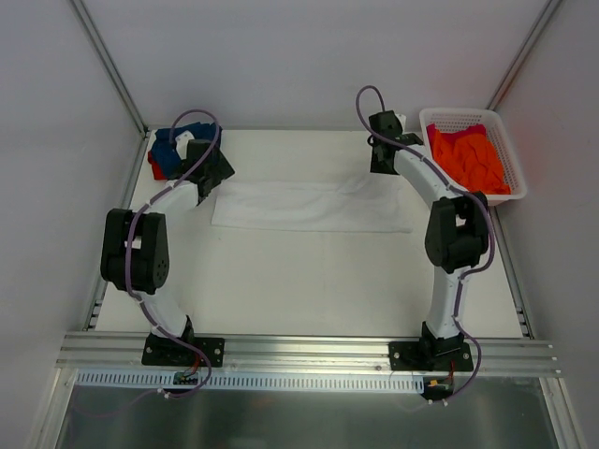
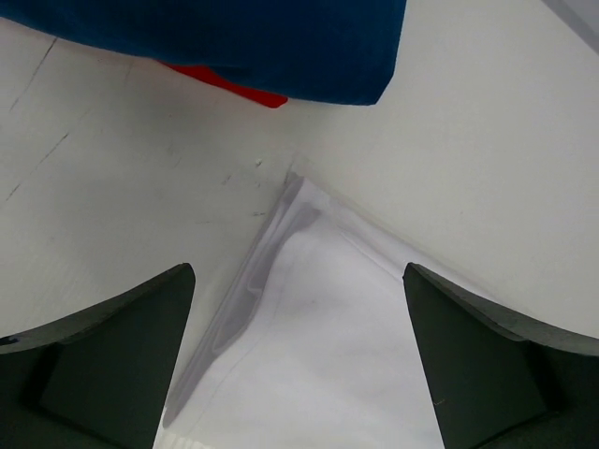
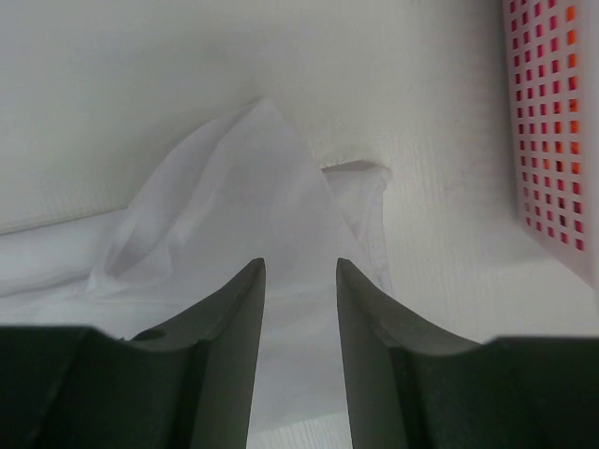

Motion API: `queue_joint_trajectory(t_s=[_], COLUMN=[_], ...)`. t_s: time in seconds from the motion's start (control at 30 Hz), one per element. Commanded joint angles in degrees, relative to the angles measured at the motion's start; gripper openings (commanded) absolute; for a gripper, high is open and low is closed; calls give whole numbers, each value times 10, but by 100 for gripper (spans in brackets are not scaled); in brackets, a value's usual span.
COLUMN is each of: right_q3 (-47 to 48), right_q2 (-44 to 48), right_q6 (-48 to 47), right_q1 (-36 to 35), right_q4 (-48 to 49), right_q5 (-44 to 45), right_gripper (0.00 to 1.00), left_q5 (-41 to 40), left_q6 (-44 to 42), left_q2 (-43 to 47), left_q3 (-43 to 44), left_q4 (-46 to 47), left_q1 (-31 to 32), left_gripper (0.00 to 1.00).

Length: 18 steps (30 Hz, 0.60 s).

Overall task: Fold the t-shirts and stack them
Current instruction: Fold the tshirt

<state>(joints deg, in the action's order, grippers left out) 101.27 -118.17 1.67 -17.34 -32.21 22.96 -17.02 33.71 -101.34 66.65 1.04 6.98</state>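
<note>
White cloth lay across the middle of the table (image 1: 309,290) in the top view: the white t-shirt (image 1: 309,208), folded into a long flat band running left to right. At the far left corner sat the blue t-shirt (image 1: 171,145), with the red t-shirt (image 1: 155,168) showing at its near-left edge. At the far right stood a white lattice basket (image 1: 459,114) with the orange t-shirt (image 1: 473,159) bunched inside it. The left gripper (image 1: 213,180) hung over the band's far left corner, just beside the blue and red pile. The right gripper (image 1: 381,166) hung over the band's far right end, near the basket. From this height the jaws of neither could be read.

Seen from the left wrist, the left gripper (image 2: 298,271) had its jaws wide apart, one finger on each side of the white t-shirt's (image 2: 318,327) corner. That corner pointed away from the camera and lay flat on the table (image 2: 122,178), its left edge doubled over in a narrow fold. Beyond it, apart from the white cloth, the blue t-shirt (image 2: 243,47) filled the top of the view. A strip of the red t-shirt (image 2: 234,86) poked out from under it.

Seen from the right wrist, the right gripper (image 3: 301,264) had its fingers drawn close, with a narrow, empty gap between them and the white t-shirt (image 3: 234,178) lying below. They were not pinching it. The cloth rose to a rumpled peak beyond the fingertips. The basket (image 3: 552,122) stood at the right edge, orange showing through its holes.
</note>
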Motion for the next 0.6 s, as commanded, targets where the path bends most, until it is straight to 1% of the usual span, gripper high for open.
queue_joint_trajectory(t_s=[0.0,0.13,0.4,0.57], right_q3=[-3,-27,-127,-172], right_q2=[89,124,164,181], right_q6=[-11,-4,39,64], right_q1=[-20,-44,-99,-124], right_q4=[-16,-35,-45,-44], right_q5=[18,20,9,15], right_gripper=[40,40,40,40], left_q5=[12,47,123,128], left_q6=[-8,-11,-7,-14], left_q2=[65,83,81,68], left_q3=[-19,-34,-71,-72], left_q4=[7,0,-7,-21], left_q1=[-8,-7,7,28], left_gripper=[95,95,94,93])
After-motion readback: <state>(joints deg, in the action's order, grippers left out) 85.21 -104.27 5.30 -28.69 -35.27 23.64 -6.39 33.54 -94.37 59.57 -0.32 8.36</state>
